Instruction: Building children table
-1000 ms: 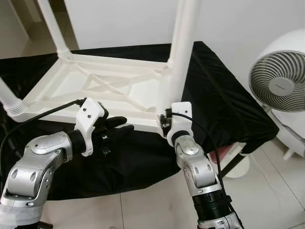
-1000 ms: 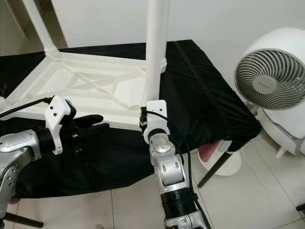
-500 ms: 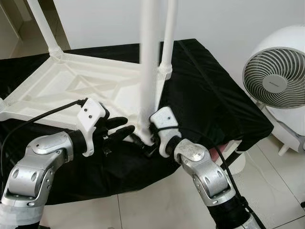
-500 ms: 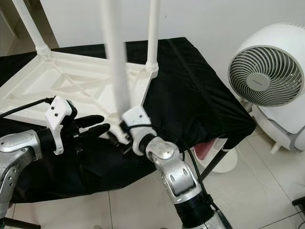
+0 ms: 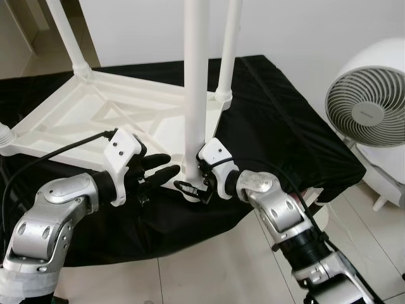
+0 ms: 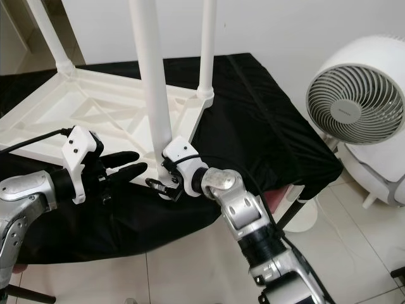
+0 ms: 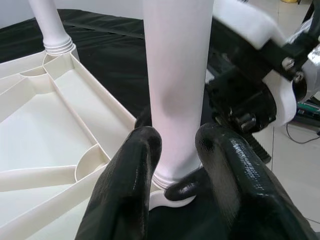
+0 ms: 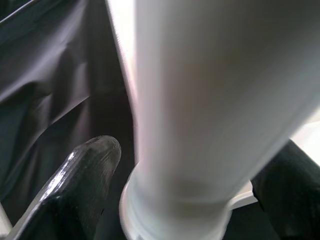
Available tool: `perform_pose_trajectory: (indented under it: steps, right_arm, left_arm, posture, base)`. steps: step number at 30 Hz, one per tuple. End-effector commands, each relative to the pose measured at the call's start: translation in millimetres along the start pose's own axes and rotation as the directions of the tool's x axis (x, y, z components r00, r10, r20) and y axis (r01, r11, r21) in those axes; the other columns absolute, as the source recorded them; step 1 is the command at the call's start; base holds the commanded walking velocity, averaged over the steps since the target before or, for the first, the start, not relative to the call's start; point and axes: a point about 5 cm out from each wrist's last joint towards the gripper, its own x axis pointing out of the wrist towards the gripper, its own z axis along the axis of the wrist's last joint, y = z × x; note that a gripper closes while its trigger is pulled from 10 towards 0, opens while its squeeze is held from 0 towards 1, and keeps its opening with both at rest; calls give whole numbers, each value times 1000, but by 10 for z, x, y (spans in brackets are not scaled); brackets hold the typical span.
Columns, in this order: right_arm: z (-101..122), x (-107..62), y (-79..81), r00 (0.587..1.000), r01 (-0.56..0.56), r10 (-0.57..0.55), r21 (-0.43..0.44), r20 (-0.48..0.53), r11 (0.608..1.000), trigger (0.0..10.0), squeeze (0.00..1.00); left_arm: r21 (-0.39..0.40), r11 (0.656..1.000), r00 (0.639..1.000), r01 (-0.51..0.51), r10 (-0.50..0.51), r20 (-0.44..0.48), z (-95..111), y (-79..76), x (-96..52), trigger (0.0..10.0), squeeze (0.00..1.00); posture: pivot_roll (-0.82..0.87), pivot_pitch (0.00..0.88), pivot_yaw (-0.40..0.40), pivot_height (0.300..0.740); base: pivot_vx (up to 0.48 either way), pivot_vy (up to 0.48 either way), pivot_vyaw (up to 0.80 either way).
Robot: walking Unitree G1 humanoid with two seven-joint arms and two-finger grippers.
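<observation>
Since half a second ago the right gripper (image 5: 190, 187) has turned the tabletop together with the upright white table leg (image 5: 195, 82), and its lower end now stands at the near corner of the upturned tabletop (image 5: 95, 120), close to the socket there.

Nearest, the right gripper's two black fingers (image 8: 75, 187) straddle the base of the leg, one on each side, open around it just above the ribbed end. The left gripper (image 5: 166, 171) hovers just beside it, its fingers (image 7: 125, 195) parted with the leg's foot visible between them and not touching it, ready to steady.

Beyond them the white plastic tabletop lies underside up on a black cloth (image 5: 278, 114) draped over a support, its cross ribs showing. Farther back another leg (image 5: 229, 50) already stands in the far right corner, and a third (image 5: 66, 38) stands in the far left corner. A white fan (image 5: 370, 114) stands on the tiled floor to the right.

By my reading the build is past halfway: at least two legs are in, this one awaits pushing or twisting home, and whether it is fully seated cannot be told
</observation>
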Motion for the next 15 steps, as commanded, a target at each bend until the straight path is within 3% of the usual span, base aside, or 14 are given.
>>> perform_pose_trajectory:
  steps: [1, 11, 12, 13, 15]
  right_arm:
    - [0, 62, 73, 999, -53, 53, -4, -2, 999, 10000, 0]
    - [63, 78, 22, 985, -148, 151, -38, 84, 988, 10000, 0]
    - [71, 76, 21, 982, -161, 164, -45, 97, 986, 9373, 0]
    - [71, 73, 17, 979, -168, 173, -48, 105, 985, 7451, 0]
    - [71, 73, 17, 979, -168, 173, -48, 105, 985, 7451, 0]
  left_arm:
    - [-1, 998, 998, -55, 55, 0, 13, 19, -21, 10000, 0]
    - [-7, 998, 998, -60, 60, -7, 0, 10, -33, 10000, 0]
    - [-7, 998, 998, -58, 58, -7, 0, 9, -28, 10000, 0]
    - [-8, 998, 998, -56, 56, -6, 1, 9, -24, 10000, 0]
    - [-8, 998, 998, -56, 56, -6, 1, 9, -24, 10000, 0]
  posture:
    - [-23, 116, 27, 740]
    - [-23, 123, 29, 740]
    - [-26, 124, 31, 740]
    - [-26, 124, 31, 740]
    - [-26, 124, 31, 740]
  base:
    - [0, 0, 0]
    - [0, 0, 0]
    - [0, 0, 0]
    - [0, 0, 0]
    - [0, 0, 0]
